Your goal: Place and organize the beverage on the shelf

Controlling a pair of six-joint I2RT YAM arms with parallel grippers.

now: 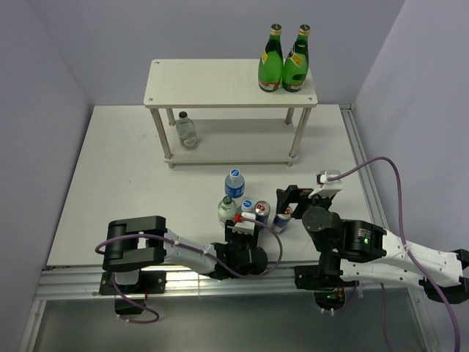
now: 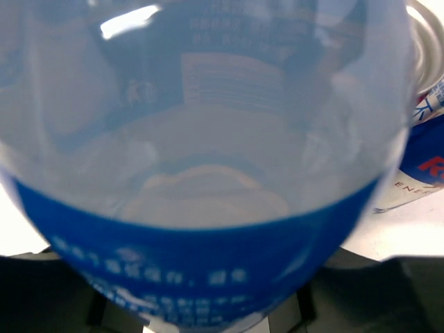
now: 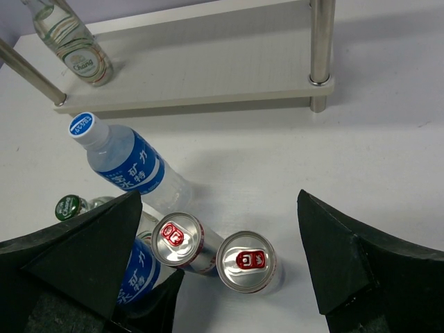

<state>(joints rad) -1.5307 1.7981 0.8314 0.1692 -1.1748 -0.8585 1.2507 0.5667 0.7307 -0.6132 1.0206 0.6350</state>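
Observation:
The off-white two-tier shelf stands at the back, with two green glass bottles on its top board at the right and a clear bottle on its lower board at the left. On the table in front stand a blue-labelled water bottle, a green-capped bottle and two cans. My left gripper is shut on a second blue-labelled water bottle, which fills the left wrist view. The right gripper hangs open above the cans, holding nothing.
The shelf's lower board and a metal leg lie just beyond the cluster of drinks. Grey walls close in the table on three sides. A metal rail runs along the near edge by the arm bases.

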